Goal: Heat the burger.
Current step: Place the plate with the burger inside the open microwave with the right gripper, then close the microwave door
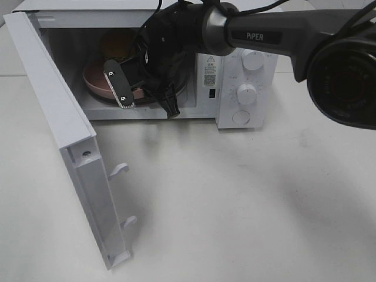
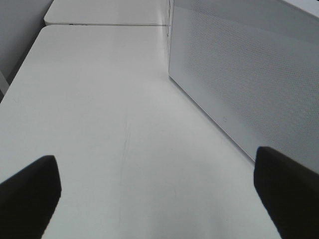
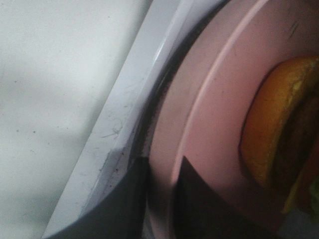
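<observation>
Burger (image 3: 271,129) sits on the pink plate (image 3: 214,124), and the plate lies inside the microwave (image 1: 235,111), whose door (image 1: 64,135) hangs wide open toward me. On my right wrist feed the right gripper (image 3: 162,167) is at the plate's near rim, one finger on each side and the rim filling the gap. The picture is too dim for me to tell whether they pinch it or sit slack. The left gripper (image 2: 157,167) hangs over the table (image 1: 235,205) beside the microwave's open door, fingers spread wide and empty.

I judge the step in hand to be setting the plate down and letting go. To do it well, I would make sure the plate rests flat on the cavity floor before releasing. Then I would spread the fingers enough that neither catches the rim. I would draw the arm straight back out of the opening, so the plate is not dragged toward the sill, and keep clear of the door frame on the way.

The microwave holds the plate and the burger; the overhead view, half blocked by the arm, shows me nothing else in there. The plate carries the burger alone, set well in from the gripped rim and clear of both fingers
</observation>
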`<state>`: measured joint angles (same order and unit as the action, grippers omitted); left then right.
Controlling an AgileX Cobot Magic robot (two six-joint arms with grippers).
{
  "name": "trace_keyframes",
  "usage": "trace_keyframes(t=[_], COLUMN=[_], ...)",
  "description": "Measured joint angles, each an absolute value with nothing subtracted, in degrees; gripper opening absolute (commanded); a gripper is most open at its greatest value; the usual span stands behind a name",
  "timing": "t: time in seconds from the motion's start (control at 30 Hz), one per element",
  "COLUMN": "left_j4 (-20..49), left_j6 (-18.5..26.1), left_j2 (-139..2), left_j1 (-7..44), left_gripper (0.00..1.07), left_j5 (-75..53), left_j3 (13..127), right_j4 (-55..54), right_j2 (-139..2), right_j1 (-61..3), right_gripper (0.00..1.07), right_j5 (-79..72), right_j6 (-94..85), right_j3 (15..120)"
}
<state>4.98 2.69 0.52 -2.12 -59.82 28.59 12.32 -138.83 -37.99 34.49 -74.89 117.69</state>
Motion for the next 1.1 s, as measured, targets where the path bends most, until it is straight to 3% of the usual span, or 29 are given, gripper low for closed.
trace_keyframes(t=[0.37, 0.67, 0.9, 1.1], left_j4=[4.98, 4.98, 4.98, 4.98], left_j6=[2.69, 2.69, 2.69, 2.69], left_j2=[0.52, 0.52, 0.52, 0.52], left_j1=[-2.12, -2.12, -2.12, -2.12], left_gripper=[1.03, 1.03, 1.03, 1.03], left_j5=[-59.82, -59.82, -59.82, -59.82], left_j3=[28.59, 28.59, 28.59, 28.59], right_j4=[10.43, 8.82, 8.65, 8.65], right_j2=[-138.31, -133.38, -125.31, -121.75], right_j1=[-37.93, -37.93, -37.30, -36.84], right_gripper=[0.57, 0.63, 0.74, 0.81], right_j5=[33.98, 28.13, 19.42, 18.96], right_j6=[-74.77, -74.77, -72.02, -71.05], right_j3=[115.79, 106.11, 93.05, 88.29])
